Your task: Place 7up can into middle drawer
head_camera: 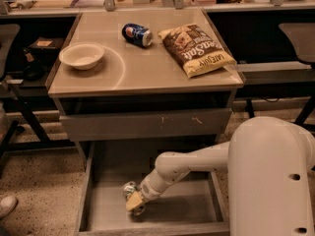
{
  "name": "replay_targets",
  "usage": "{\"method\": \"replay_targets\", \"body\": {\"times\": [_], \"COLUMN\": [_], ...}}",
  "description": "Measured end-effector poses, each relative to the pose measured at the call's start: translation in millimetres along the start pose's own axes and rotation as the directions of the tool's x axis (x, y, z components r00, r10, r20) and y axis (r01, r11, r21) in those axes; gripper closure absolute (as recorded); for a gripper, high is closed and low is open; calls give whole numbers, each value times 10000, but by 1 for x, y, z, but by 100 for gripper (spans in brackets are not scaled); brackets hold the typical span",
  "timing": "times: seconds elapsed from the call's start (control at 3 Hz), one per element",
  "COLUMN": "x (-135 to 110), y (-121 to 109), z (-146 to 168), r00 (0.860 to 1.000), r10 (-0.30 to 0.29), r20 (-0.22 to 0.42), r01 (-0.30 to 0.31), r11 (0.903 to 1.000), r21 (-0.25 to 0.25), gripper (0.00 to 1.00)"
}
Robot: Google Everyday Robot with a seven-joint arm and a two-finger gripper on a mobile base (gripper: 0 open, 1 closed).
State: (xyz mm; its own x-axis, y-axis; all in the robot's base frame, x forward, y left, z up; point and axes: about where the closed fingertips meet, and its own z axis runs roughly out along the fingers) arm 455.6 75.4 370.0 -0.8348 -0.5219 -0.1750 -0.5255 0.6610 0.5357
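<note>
The 7up can, pale green and silver, is low inside the open middle drawer, near its left-centre floor. My gripper reaches down into the drawer from the right and is right against the can, with its yellowish tip just below and in front of it. The gripper hides part of the can. I cannot tell whether the can rests on the drawer floor.
On the tabletop are a dark blue Pepsi can lying on its side, a white bowl and a brown chip bag. The closed grey drawer front with pale scratches sits above the open drawer. My white arm fills the lower right.
</note>
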Motion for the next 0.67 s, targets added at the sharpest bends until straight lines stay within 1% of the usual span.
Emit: {"method": "replay_targets", "body": {"times": [0.33, 0.67], "x": [0, 0], "y": [0, 0], "z": [0, 0], "r00": [10000, 10000], "r10": [0, 0], "r20": [0, 0], "r01": [0, 0], "r11": [10000, 10000], "r21": [0, 0], "gripper": [81, 58]}}
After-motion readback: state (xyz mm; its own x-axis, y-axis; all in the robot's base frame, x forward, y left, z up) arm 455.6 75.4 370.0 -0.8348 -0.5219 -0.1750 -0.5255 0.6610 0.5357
